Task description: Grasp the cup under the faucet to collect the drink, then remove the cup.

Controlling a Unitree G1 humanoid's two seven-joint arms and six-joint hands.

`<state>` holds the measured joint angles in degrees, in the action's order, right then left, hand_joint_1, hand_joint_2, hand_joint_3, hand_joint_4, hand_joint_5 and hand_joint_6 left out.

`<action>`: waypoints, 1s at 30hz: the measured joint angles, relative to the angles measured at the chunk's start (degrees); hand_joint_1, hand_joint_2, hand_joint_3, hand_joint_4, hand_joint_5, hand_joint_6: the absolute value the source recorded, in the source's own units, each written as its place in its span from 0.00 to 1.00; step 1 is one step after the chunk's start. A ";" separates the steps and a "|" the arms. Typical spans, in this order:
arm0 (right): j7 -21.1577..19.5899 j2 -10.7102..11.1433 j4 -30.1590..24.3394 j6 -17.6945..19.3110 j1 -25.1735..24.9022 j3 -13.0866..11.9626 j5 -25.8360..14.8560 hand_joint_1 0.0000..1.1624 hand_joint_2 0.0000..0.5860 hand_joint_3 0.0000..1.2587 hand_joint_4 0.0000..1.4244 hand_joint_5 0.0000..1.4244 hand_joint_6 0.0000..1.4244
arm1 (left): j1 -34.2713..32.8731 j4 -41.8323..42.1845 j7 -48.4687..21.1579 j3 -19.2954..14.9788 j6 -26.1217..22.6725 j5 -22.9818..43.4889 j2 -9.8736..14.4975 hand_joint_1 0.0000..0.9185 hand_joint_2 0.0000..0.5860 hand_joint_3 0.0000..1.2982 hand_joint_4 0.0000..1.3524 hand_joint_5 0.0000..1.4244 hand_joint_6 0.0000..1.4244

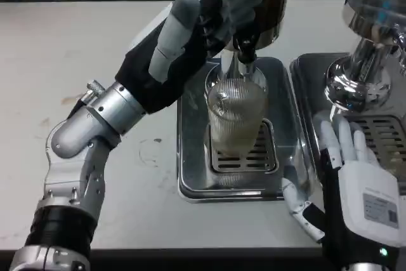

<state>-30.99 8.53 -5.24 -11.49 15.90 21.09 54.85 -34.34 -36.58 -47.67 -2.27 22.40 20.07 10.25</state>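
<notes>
Left hand (209, 14) raised over the faucet (246, 49), fingers open in front of the tank — grip unclear. Ribbed glass cup (236, 115) stands on drip tray (190, 157) beneath. Right hand (355, 176) flat, fingers apart — empty.

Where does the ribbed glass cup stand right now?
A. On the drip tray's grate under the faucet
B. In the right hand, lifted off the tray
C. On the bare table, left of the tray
A: the cup stands on the drip tray grate below the faucet.
</notes>
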 measured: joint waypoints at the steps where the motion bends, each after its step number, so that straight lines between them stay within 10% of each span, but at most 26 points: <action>1: 0.00 0.00 0.00 0.00 0.00 0.00 0.00 0.23 0.76 0.05 0.00 0.00 0.07 | 0.00 0.00 -0.08 0.02 0.00 -0.19 0.00 0.00 0.07 0.00 0.00 0.00 0.00; 30: 0.01 0.46 0.22 0.07 -0.99 -0.19 -0.24 0.23 0.76 0.05 0.00 0.00 0.07 | 0.19 5.84 5.04 5.73 12.27 -15.83 5.19 0.00 0.07 0.00 0.00 0.02 0.00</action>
<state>-30.98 8.99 -5.02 -11.42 14.91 20.90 54.61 -34.15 -30.74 -42.63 3.46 34.67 4.23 15.44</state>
